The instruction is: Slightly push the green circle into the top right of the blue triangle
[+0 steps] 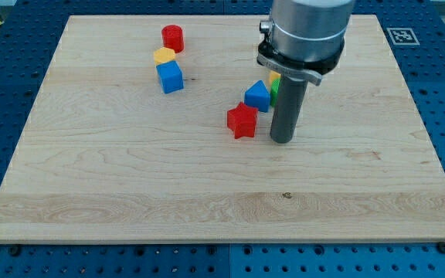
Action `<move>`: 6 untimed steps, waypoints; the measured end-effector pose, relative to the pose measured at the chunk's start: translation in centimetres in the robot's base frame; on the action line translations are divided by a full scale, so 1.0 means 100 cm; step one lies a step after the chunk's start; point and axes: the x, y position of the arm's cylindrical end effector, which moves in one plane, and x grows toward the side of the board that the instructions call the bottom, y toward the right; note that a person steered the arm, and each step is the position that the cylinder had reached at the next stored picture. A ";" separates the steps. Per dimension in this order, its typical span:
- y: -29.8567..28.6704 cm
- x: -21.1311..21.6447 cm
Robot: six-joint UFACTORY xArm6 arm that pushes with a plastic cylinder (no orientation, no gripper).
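Note:
The blue triangle (pixel 257 96) sits near the board's middle. A sliver of the green block (pixel 273 92) shows just right of it, mostly hidden behind my rod, with a bit of a yellow block (pixel 274 79) above it. My tip (pixel 282 140) rests on the board below and right of the blue triangle, right of the red star (pixel 242 120). I cannot tell whether the green block touches the triangle.
A red cylinder (pixel 173 36), a yellow block (pixel 164 55) and a blue cube (pixel 170 77) stand in a cluster at the upper left. The wooden board (pixel 91 193) ends on a blue pegboard on all sides.

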 end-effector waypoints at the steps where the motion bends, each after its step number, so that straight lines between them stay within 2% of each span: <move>1: 0.010 -0.010; 6: 0.020 -0.032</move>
